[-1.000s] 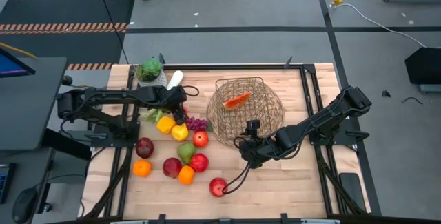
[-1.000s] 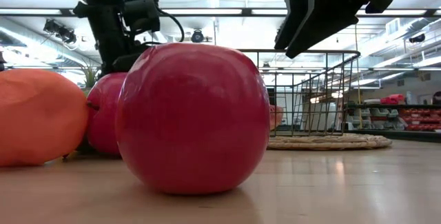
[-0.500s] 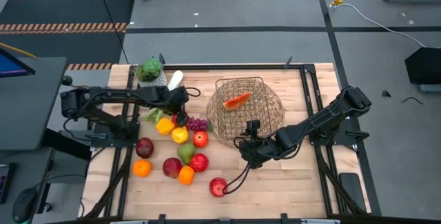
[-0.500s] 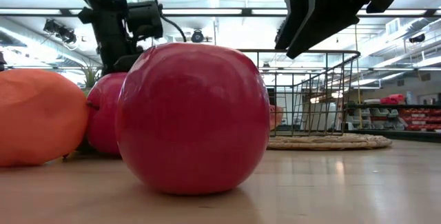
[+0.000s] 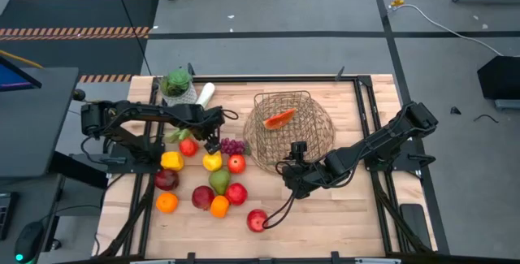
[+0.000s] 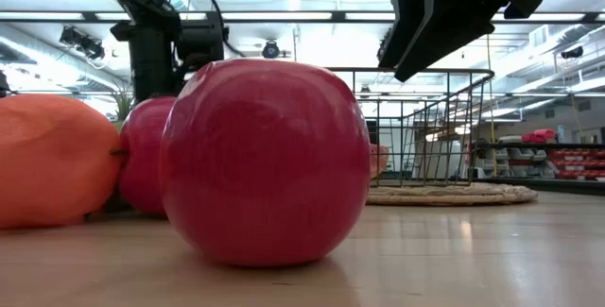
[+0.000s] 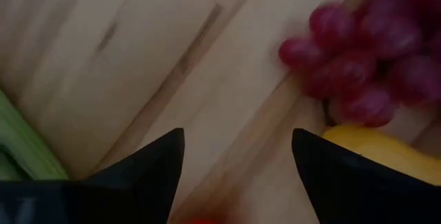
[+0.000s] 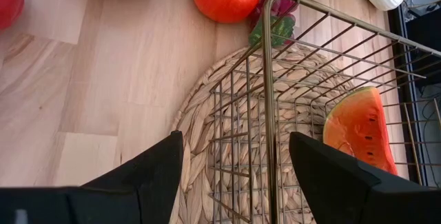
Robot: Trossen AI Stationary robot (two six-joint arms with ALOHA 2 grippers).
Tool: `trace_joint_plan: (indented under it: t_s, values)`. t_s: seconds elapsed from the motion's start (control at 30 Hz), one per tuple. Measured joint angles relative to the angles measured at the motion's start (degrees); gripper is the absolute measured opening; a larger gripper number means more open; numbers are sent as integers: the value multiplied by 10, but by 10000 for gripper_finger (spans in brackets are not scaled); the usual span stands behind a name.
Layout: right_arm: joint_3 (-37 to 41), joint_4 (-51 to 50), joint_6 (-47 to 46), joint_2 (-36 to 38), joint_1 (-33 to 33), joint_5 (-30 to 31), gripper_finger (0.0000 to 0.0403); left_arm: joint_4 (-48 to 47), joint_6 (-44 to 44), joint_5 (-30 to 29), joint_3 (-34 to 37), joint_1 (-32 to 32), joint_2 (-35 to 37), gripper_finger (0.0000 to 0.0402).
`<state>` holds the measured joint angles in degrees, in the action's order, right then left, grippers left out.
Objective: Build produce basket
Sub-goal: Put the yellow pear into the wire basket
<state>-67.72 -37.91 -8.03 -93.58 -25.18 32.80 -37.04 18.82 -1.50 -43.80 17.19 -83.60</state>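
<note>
The basket [image 5: 288, 130], rectangular wire on a woven mat, holds a watermelon slice [image 8: 358, 131]. The produce lies left of it: purple grapes [image 7: 358, 65], a yellow lemon [image 5: 212, 161], a yellow pepper [image 5: 171, 161], a small red fruit [image 5: 188, 146], a green pear [image 5: 218, 180], red apples [image 6: 265, 161], oranges [image 5: 219, 206] and a leek [image 5: 203, 95]. My left gripper [image 7: 238, 134] points down, open, over bare wood between the leek's green end and the grapes. My right gripper [image 8: 234, 136] hangs open above the basket's near rim.
A leafy plant in a white pot [image 5: 176, 84] stands at the far left corner. Black rails [image 5: 367, 126] run along the table's sides. Bare wood [image 5: 341, 215] lies near and right of the produce.
My left gripper has sunk toward the table beside the grapes and tipped steeper. The yellow pepper has shifted toward the table's left and near edges. A small red fruit now shows where the pepper lay.
</note>
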Motion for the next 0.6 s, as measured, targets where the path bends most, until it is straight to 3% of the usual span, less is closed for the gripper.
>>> trace_joint_plan:
  t_s: [0.37,0.6]
  values:
    - [0,-8,-2,0,2,0,270,-40,8,-1,-106,-5,20,275]
    - [0,-21,-15,0,2,0,270,-72,26,-1,-134,-13,20,275]
